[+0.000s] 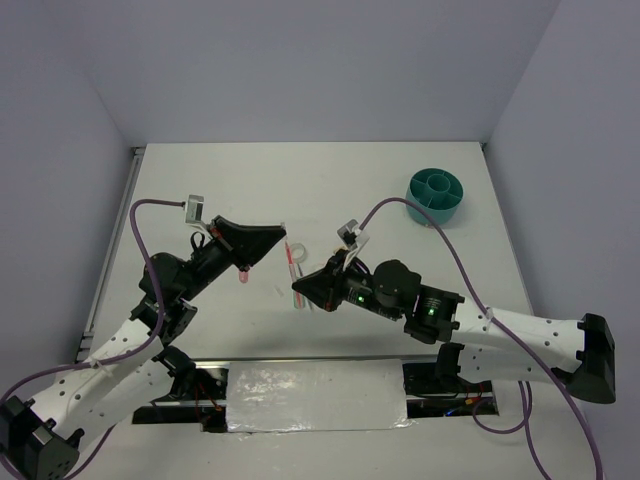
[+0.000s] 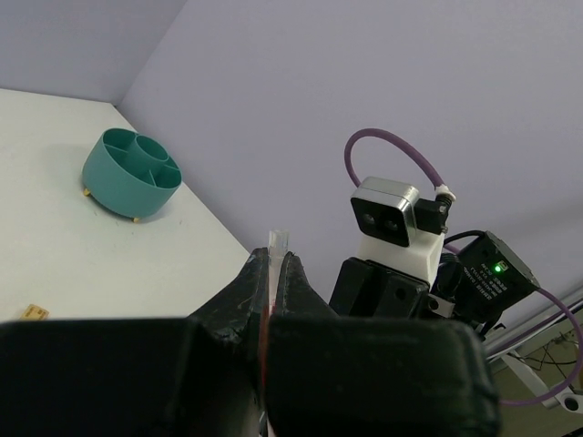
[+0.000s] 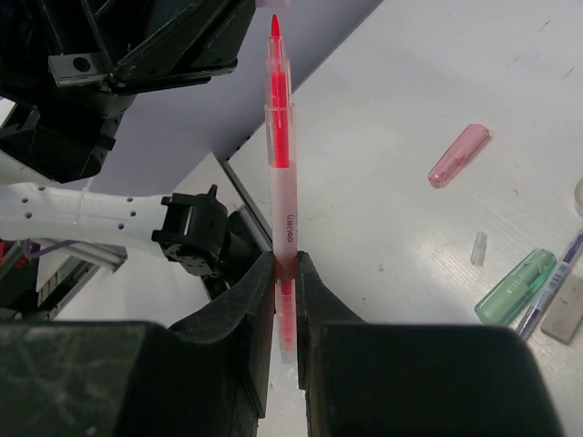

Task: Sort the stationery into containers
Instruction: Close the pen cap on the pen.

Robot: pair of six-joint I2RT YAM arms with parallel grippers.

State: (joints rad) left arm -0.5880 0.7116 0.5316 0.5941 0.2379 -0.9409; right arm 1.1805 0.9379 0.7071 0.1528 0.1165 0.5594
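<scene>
Pink pen (image 3: pixel 282 191) sits pinched in the right claw (image 3: pixel 285 264), whose fingers are drawn in narrow on the lower part of its barrel. The rest of the pen juts out ahead of the claw, and its bare red tip points at the top of the right wrist view. From above, its long axis runs nearly up and down the frame, in the middle of the picture, lifted off the worktop (image 1: pixel 300 180).

The left claw (image 2: pixel 273 264) is closed tight on a thin clear piece (image 2: pixel 277 238) that pokes out past its fingertips. I cannot tell what the piece is. It may be a cap, as it seems to hang just off the pen's tip.

The organiser (image 1: pixel 432 212) stands at the upper right of the overhead view, well apart from both claws and up and to the right of the pen. The right arm is the nearer one, and its claw already holds the pen. I judge the drop will need the pen swung upright over one of the compartments, since it now lies closer to level than to plumb.

The pink stub (image 3: pixel 460 155) and the mint-green stub (image 3: pixel 515 287) lie on the worktop at the right of the right wrist view, not yet sorted.
</scene>
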